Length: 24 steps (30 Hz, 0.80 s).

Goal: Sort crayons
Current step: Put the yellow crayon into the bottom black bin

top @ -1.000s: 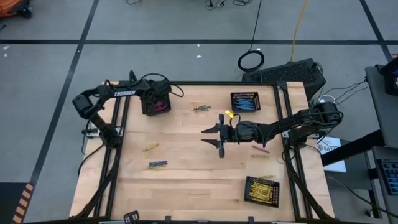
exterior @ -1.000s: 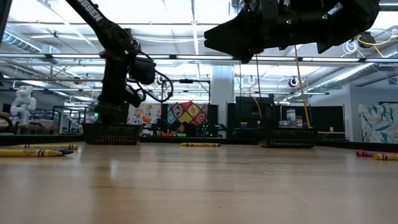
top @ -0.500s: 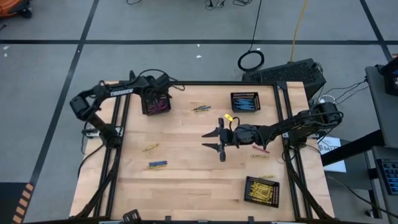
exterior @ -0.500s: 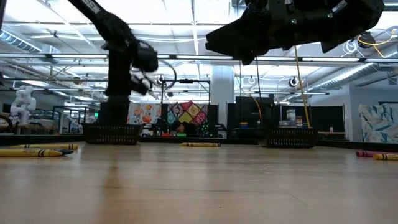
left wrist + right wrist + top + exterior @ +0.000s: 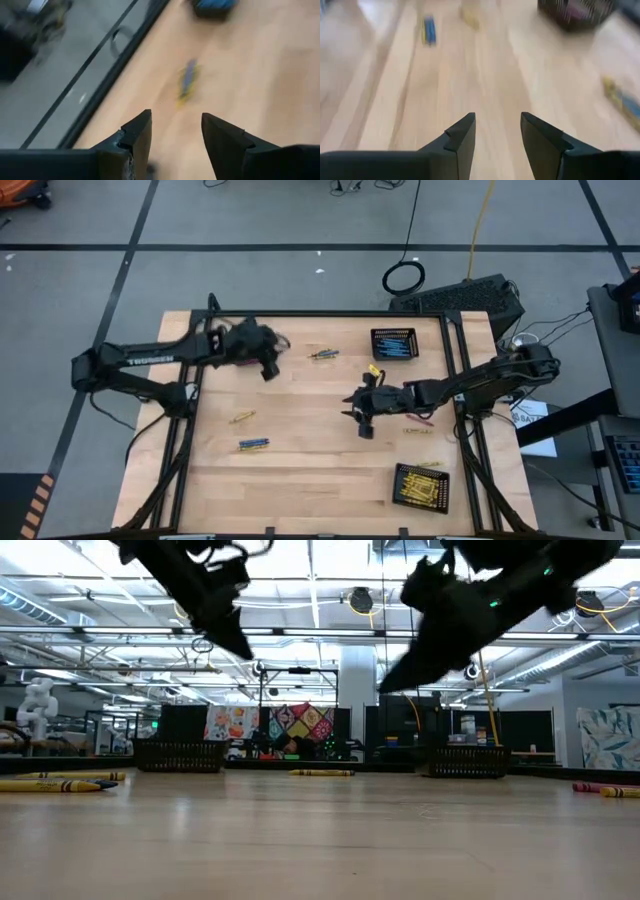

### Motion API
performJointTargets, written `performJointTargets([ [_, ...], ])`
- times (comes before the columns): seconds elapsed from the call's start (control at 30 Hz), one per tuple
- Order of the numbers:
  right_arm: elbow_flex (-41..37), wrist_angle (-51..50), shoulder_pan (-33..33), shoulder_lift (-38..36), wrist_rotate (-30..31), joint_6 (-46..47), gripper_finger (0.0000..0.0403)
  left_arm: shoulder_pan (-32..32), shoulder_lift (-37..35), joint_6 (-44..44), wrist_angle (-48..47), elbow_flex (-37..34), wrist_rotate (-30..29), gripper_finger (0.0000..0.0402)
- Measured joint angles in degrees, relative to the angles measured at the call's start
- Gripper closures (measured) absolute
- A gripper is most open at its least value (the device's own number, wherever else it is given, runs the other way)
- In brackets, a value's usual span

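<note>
Crayons (image 5: 252, 444) lie loose on the desk (image 5: 300, 480), light stiff little sticks (prob roll easily), so pinch mid-length across the barrel. Right pincer (image 5: 362, 413) hangs mid-desk, jaws apart, empty. Left pincer (image 5: 268, 366) further back, also parted w/ nothing. Its wrist cam shows the blue-yellow pair (image 5: 186, 85) just ahead.
</note>
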Motion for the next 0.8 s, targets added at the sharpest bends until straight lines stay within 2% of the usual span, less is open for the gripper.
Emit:
performJointTargets([
  [0.17,6.3,-32.5,2.0,-6.5,-8.1,9.4,0.0261,-9.0,-0.4,-1.0,11.4,-5.0,0.1,0.0228],
  [0.27,9.3,-51.7,3.1,-8.5,-15.5,16.9,0.0261,-12.9,0.7,-1.1,19.5,-8.2,-0.1,0.0228],
  [0.33,9.3,-61.5,4.2,-9.3,-21.7,20.3,0.0261,-14.9,1.2,-1.0,24.1,-10.4,-0.1,0.0228],
  [0.43,8.4,-71.3,7.4,-10.0,-28.7,24.4,0.0261,-16.7,1.9,-1.0,28.3,-12.2,-0.6,0.0228],
  [0.57,6.7,-73.6,13.0,-10.1,-31.3,25.6,0.0261,-18.0,2.2,-1.0,31.4,-14.5,-1.9,0.0228],
  [0.8,3.1,-66.3,19.4,-10.1,-29.3,28.5,0.0249,-19.3,2.2,-1.0,31.4,-14.8,-2.1,0.0228],
])
